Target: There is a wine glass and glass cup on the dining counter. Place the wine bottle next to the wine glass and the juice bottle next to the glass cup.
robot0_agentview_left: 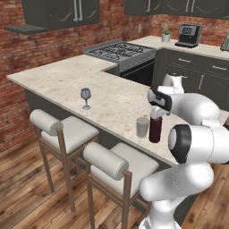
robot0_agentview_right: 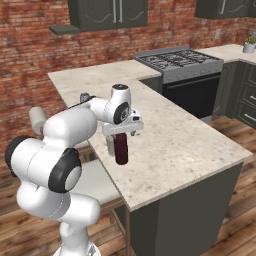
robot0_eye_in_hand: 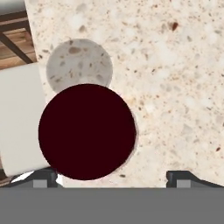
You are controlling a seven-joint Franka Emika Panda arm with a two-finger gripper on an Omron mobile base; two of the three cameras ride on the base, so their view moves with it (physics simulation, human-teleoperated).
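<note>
The juice bottle (robot0_agentview_left: 155, 129), stout and dark maroon, stands upright on the dining counter (robot0_agentview_left: 67, 76) near its front edge. The glass cup (robot0_agentview_left: 142, 127), a greyish tumbler, stands close beside it. My gripper (robot0_agentview_left: 156, 114) hovers just over the bottle's cap, open. In the hand view the fingertips (robot0_eye_in_hand: 43, 178) are spread wide at the bottom, with the juice bottle (robot0_eye_in_hand: 87, 131) seen from above and the glass cup (robot0_eye_in_hand: 78, 65) touching its outline. From the right base view the juice bottle (robot0_agentview_right: 121, 149) sits under my gripper (robot0_agentview_right: 122, 131). The wine glass (robot0_agentview_left: 85, 97) stands further left. The wine bottle is out of view.
Two cushioned bar stools (robot0_agentview_left: 67, 129) (robot0_agentview_left: 120, 165) stand along the counter's front. A gas stove (robot0_agentview_left: 118, 51) sits at the back, with a coffee machine (robot0_agentview_left: 188, 35) and a small plant (robot0_agentview_left: 166, 35) on the wall counter. The counter edge (robot0_eye_in_hand: 33, 57) lies close to the cup.
</note>
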